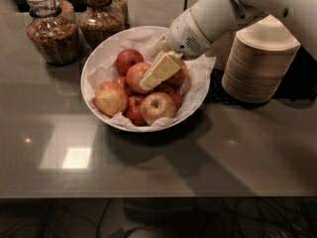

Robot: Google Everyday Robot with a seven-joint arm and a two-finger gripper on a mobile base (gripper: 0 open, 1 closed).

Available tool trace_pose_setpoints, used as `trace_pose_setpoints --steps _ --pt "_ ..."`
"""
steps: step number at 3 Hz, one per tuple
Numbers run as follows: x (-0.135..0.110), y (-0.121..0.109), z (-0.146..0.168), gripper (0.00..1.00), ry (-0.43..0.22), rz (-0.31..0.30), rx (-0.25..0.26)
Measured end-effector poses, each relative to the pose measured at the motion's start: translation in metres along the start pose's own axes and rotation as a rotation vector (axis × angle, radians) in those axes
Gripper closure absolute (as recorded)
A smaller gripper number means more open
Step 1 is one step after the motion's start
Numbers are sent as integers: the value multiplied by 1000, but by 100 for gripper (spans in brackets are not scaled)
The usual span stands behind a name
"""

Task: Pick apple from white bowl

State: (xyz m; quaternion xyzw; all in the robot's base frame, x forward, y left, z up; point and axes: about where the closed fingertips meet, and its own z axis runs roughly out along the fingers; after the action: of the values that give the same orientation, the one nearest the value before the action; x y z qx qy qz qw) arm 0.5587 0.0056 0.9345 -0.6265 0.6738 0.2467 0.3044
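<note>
The white bowl [94, 68] stands on the grey counter, lined with crumpled white paper and holding several apples. My gripper [156, 71] comes down from the upper right on a white arm and sits low inside the bowl, over the middle of the pile. Its cream tip lies against a red-orange apple [134, 75] on its left, and another red apple [179, 77] shows partly from under it on the right. A paler apple with a stem dimple [157, 107] lies in front, a yellow-blushed one [111, 98] at the left, and a dark red one [128, 59] at the back.
Two glass jars [52, 31] [101, 19] of brown contents stand behind the bowl at the left. A stack of tan disposable bowls [260, 63] stands close to the right of the bowl, under my arm. The counter's front edge runs below.
</note>
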Motion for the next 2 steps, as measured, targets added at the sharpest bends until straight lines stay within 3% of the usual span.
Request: trace_pose_setpoints --steps 1,2 --pt "0 0 1 8 1 -1 -1" --pt "-1 1 12 9 11 2 -16"
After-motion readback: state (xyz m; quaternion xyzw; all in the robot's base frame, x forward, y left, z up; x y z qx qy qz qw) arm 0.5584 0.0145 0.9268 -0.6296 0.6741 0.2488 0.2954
